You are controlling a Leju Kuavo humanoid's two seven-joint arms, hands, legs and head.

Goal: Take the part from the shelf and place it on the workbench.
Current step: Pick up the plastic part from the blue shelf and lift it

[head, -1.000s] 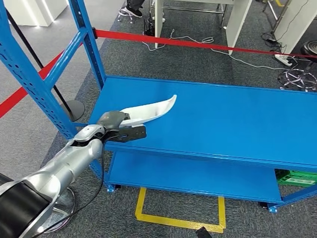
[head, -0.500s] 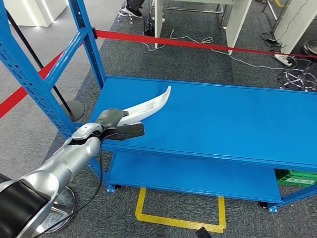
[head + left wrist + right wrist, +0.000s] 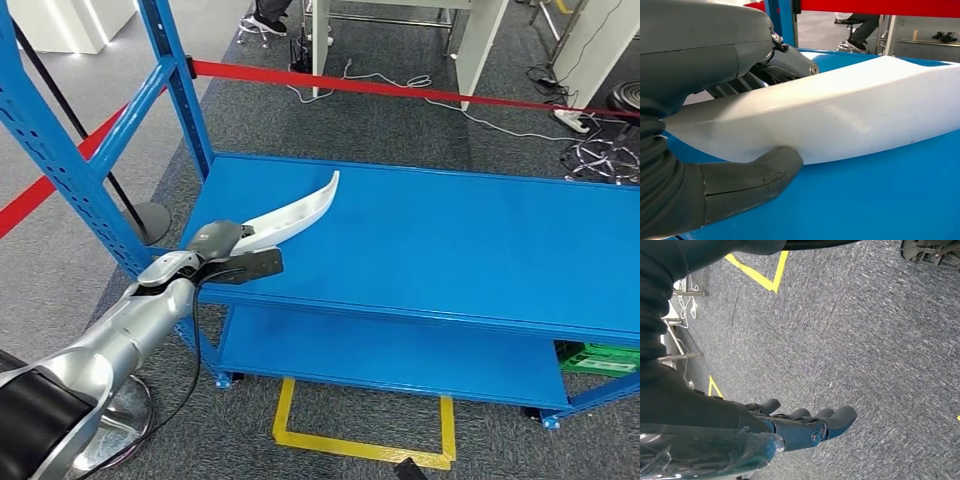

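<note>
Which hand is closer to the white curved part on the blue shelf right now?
Left. The left hand grips the white curved part at its near end; the right hand hangs over the carpet, away from it.

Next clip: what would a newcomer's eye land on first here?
The curved white part, pale against the blue shelf, held at its near end by the left hand at the shelf's front-left corner. Then the red tape stretched across the grey floor behind.
</note>
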